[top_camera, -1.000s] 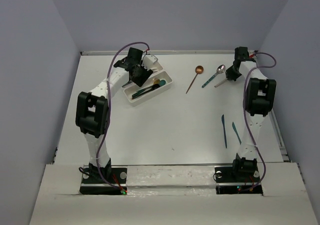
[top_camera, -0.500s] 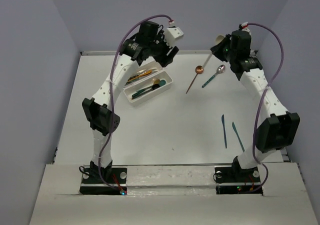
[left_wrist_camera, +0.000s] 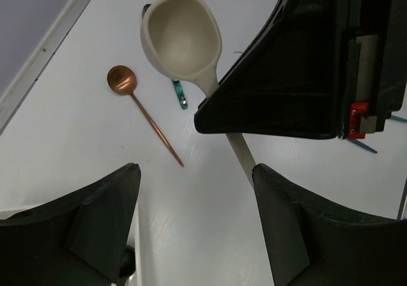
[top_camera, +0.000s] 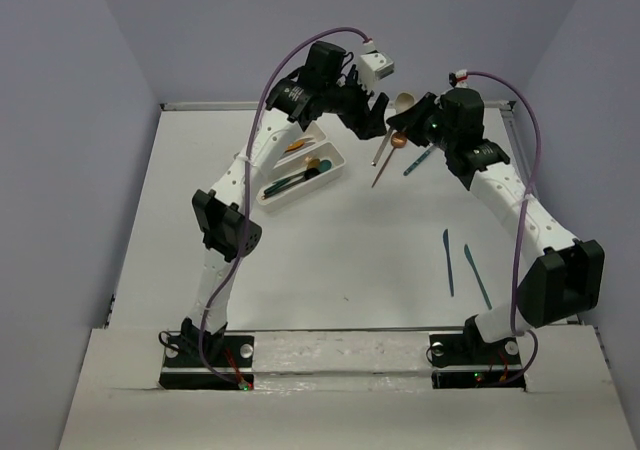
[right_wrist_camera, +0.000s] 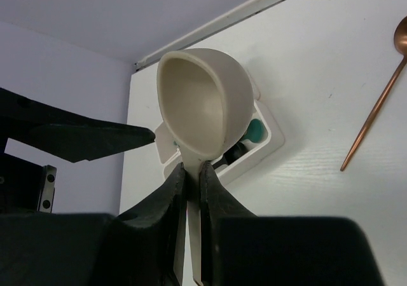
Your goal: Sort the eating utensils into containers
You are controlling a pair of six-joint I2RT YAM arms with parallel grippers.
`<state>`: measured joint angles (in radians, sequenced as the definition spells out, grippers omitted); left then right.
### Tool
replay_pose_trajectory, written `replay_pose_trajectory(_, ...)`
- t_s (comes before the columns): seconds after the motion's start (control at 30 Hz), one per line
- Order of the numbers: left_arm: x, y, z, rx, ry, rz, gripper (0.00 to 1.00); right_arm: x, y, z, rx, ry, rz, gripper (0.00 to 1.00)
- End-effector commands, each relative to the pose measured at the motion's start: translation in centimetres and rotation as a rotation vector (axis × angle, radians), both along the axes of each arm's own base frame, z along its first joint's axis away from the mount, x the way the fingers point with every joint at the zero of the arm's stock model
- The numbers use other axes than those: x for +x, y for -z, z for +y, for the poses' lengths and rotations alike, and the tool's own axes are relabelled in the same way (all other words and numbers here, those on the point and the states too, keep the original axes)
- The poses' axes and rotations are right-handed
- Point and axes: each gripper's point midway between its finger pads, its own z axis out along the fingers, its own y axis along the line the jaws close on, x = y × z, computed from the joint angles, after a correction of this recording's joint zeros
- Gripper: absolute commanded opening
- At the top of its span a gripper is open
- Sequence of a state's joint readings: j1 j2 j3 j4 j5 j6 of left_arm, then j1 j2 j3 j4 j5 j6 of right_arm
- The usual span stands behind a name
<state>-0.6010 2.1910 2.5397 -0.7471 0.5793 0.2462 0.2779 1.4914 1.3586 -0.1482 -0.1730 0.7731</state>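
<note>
1. My right tool [right_wrist_camera: 191,179] is clamped on the cream spoon [right_wrist_camera: 200,102] just below its bowl. It holds the spoon bowl-up in the air, well above the far middle of the tabletop [top_camera: 300,260].
2. Gripping that close to the bowl leaves the long handle free, and the handle points toward my left tool [left_wrist_camera: 196,184].
3. My left tool is spread wide and holds nothing, and it faces the spoon. I judge this to be a hand-off. The white trays [top_camera: 305,187] lie on the left side, within the left arm's reach, so the spoon is being offered across.
4. The nearer tray already holds several utensils. The farther one is partly hidden behind my left arm.
5. Under the two tools, the copper spoon [top_camera: 397,140] and a teal-handled piece [top_camera: 415,162] lie loose, near each other. Two teal knives [top_camera: 449,262] lie well apart from them on the right side.
6. The tools are crowded together, and the right tool's body sits just beside one left finger. If the left tool closes off-line, it could knock the right tool or miss the thin handle.
</note>
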Motion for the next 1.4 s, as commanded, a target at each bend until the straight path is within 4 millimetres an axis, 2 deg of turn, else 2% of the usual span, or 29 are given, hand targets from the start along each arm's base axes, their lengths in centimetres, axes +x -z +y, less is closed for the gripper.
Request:
replay_pose_trajectory(0.0, -1.6, -1.5, -1.5, -0.068, 0.063, 0.026, 0.82, -1.4, -3.7, 1.1, 0.068, -0.024, -0.093, 0.0)
replay_pose_trajectory(0.1, -1.5, -0.2, -1.9, -0.062, 0.072, 0.061, 0.82, -1.5, -3.8, 1.7, 0.076, -0.034, -0.092, 0.0)
replay_pose_trajectory(0.27, -2.7, 2.2, -2.6, -0.048, 0.121, 0.141, 0.79, -1.1, -3.4, 1.7, 0.083, -0.024, -0.076, 0.0)
replay_pose_trajectory(0.37, -2.8, 2.5, -2.8, -0.047, 0.124, 0.146, 0.71, -1.2, -3.4, 2.3, 0.085, -0.043, -0.073, 0.0)
replay_pose_trajectory(0.47, -2.3, 2.4, -2.9, -0.047, 0.097, 0.138, 0.33, -1.2, -3.0, 2.6, 0.094, -0.054, -0.057, 0.0)
replay_pose_trajectory(0.57, -2.2, 2.5, -2.7, -0.038, 0.09, 0.13, 0.11, -1.4, -2.5, 2.7, 0.109, -0.057, -0.039, 0.0)
replay_pose_trajectory(0.6, -2.0, 2.7, -2.5, -0.027, 0.075, 0.129, 0.0, -1.5, -2.2, 2.7, 0.109, -0.059, -0.033, 0.0)
replay_pose_trajectory(0.9, -1.0, 4.2, -1.0, 0.048, -0.001, 0.109, 0.0, -2.2, -1.2, 2.7, 0.097, -0.075, -0.02, 0.0)
replay_pose_trajectory(0.93, -0.7, 4.5, -0.6, 0.06, -0.015, 0.109, 0.0, -2.3, -1.0, 2.8, 0.093, -0.082, -0.017, 0.1)
replay_pose_trajectory(0.97, -0.4, 4.8, -0.1, 0.073, -0.027, 0.109, 0.0, -2.3, -0.7, 2.8, 0.079, -0.093, -0.018, 0.27)
replay_pose_trajectory(1.0, 0.2, 5.4, 0.7, 0.092, -0.053, 0.115, 0.0, -2.4, -0.2, 2.9, 0.065, -0.101, -0.004, 0.44)
replay_pose_trajectory(1.03, 1.5, 5.7, 2.3, 0.098, -0.093, 0.117, 0.0, -2.4, -0.3, 2.9, 0.056, -0.105, -0.001, 0.67)
replay_pose_trajectory(1.07, 2.3, 6.3, 3.8, 0.119, -0.123, 0.123, 0.0, -2.4, 0.1, 2.8, 0.029, -0.113, 0.003, 0.76)
replay_pose_trajectory(1.1, 3.2, 6.5, 5.2, 0.129, -0.155, 0.122, 0.0, -2.6, 0.7, 2.7, 0.007, -0.116, 0.021, 0.92)
replay_pose_trajectory(1.13, 5.0, 6.9, 8.1, 0.147, -0.219, 0.126, 0.0, -2.7, 1.0, 2.6, -0.021, -0.124, 0.017, 0.99)
replay_pose_trajectory(1.17, 6.3, 7.4, 10.2, 0.188, -0.27, 0.104, 0.0, -2.9, 1.3, 2.5, -0.039, -0.13, 0.024, 1.0)
replay_pose_trajectory(1.27, 8.4, 8.5, 15.6, 0.281, -0.355, 0.072, 0.0, -3.1, 1.8, 2.0, -0.087, -0.132, 0.022, 1.0)
replay_pose_trajectory(1.3, 8.9, 9.3, 18.3, 0.337, -0.397, 0.06, 0.0, -3.2, 2.1, 1.9, -0.096, -0.132, 0.024, 1.0)
replay_pose_trajectory(1.37, 9.6, 10.0, 20.5, 0.429, -0.371, -0.039, 0.0, -3.2, 2.5, 1.6, -0.117, -0.124, 0.025, 1.0)
